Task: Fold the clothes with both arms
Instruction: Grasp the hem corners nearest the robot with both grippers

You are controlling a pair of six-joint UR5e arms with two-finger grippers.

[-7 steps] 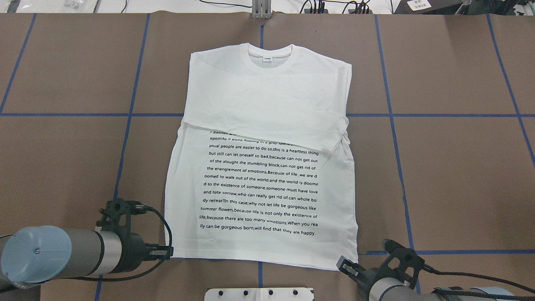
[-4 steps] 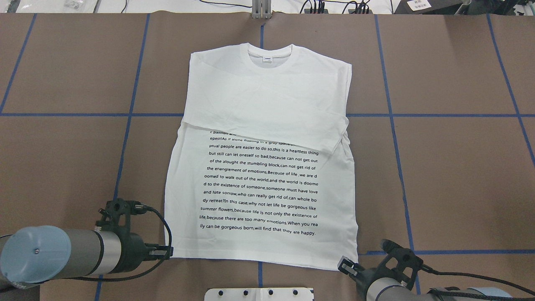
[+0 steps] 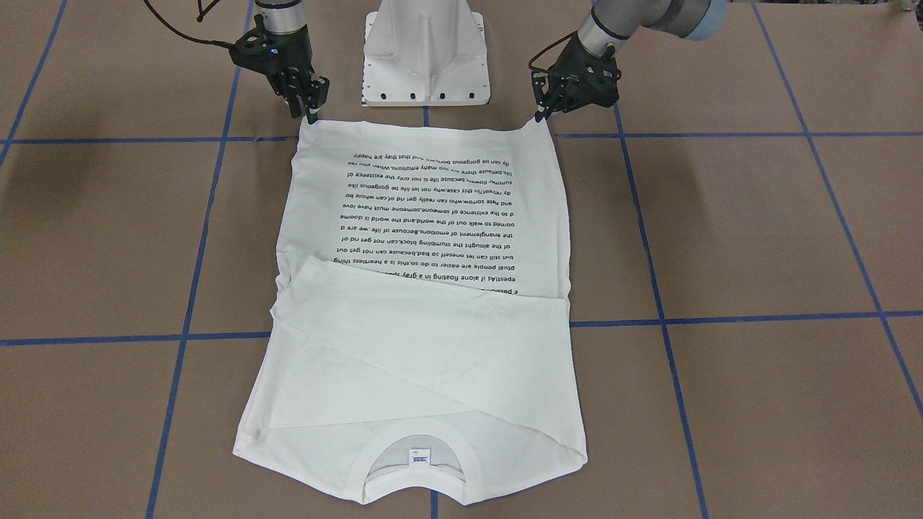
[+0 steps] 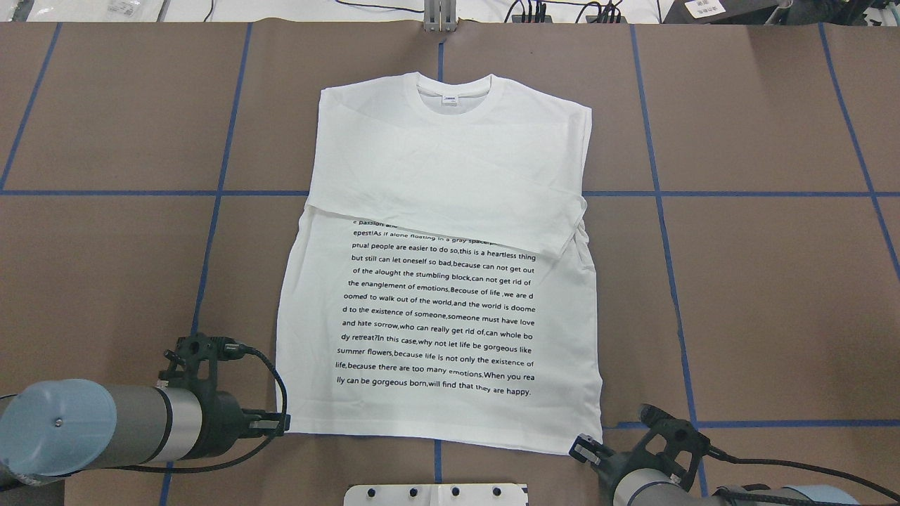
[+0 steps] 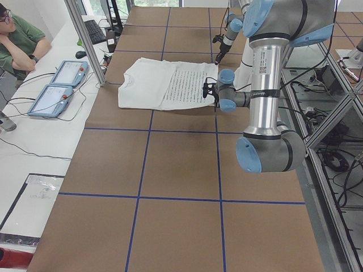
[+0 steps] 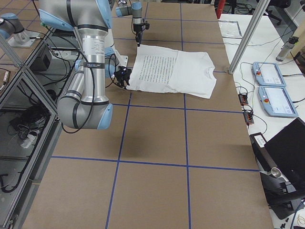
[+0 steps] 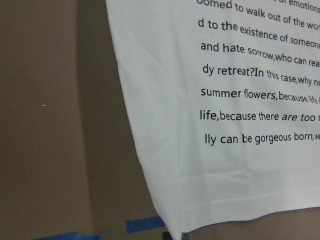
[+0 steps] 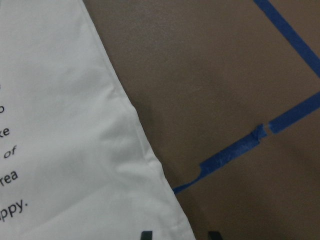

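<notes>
Over the last second almost nothing has changed. The white T-shirt [image 4: 436, 316] lies flat on the brown desk [image 4: 773, 281] as before, text side up, sleeves folded across the chest, collar at the far side. The right gripper [image 4: 580, 446] has edged slightly back toward the robot. The left gripper [image 4: 281, 424] has barely shifted. Each sits at a near hem corner on its own side, so the right one's grasp seems close and the fold not yet begun. The right gripper's fingertips [image 8: 145, 236] stand apart with the corner's edge between them. The left gripper has closed on its corner.
</notes>
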